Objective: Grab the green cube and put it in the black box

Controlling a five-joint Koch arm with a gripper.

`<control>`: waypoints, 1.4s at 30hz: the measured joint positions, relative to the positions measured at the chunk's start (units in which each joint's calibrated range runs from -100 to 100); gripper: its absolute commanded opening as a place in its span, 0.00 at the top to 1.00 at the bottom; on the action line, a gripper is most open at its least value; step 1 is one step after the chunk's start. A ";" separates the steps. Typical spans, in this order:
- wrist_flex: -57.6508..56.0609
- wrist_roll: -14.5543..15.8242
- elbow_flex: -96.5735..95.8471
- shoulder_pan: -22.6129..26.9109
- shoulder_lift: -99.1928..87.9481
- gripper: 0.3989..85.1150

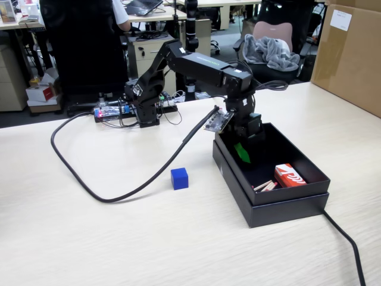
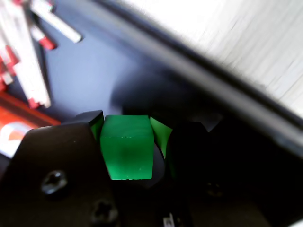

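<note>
- Over the black box (image 1: 271, 199), right of centre in the fixed view, we are holding the gripper (image 1: 242, 152) low inside the rim, its green tips reaching toward the dark floor.
- Between the jaws, at lower centre of the wrist view, we are gripping the green cube (image 2: 127, 146); the jaws are closed narrowly on its two side faces, so the cube is inside the box's outline and, as far as we can judge, not yet resting on the floor.
- To release well, we are judging that the jaws should open only once the cube is close above bare floor, so it drops short and does not bounce.
- We are keeping clear of the near wall, which is running diagonally across the upper right of the wrist view, and of the red-and-white carton (image 1: 289, 176) and the pale sticks (image 2: 28, 61) lying toward the other end of the box.
- Bright green, matte and plain-faced, the cube is showing sharp edges and no markings; it is looking rigid and easy to let go cleanly.
- Out on the table (image 1: 89, 238), left of the box in the fixed view, the blue cube (image 1: 179, 178) is sitting apart and needs no attention.
</note>
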 measured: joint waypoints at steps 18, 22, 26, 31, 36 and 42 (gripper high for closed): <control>2.48 0.00 -9.31 -1.42 -19.42 0.43; 2.48 -0.05 -11.96 -3.03 -37.02 0.44; 4.10 -0.05 -18.80 -4.44 -53.72 0.44; 7.98 -1.51 -35.05 -7.47 -73.79 0.44; 17.96 -3.37 -52.03 -12.01 -91.26 0.44; 21.68 -4.15 -65.27 -14.99 -107.18 0.44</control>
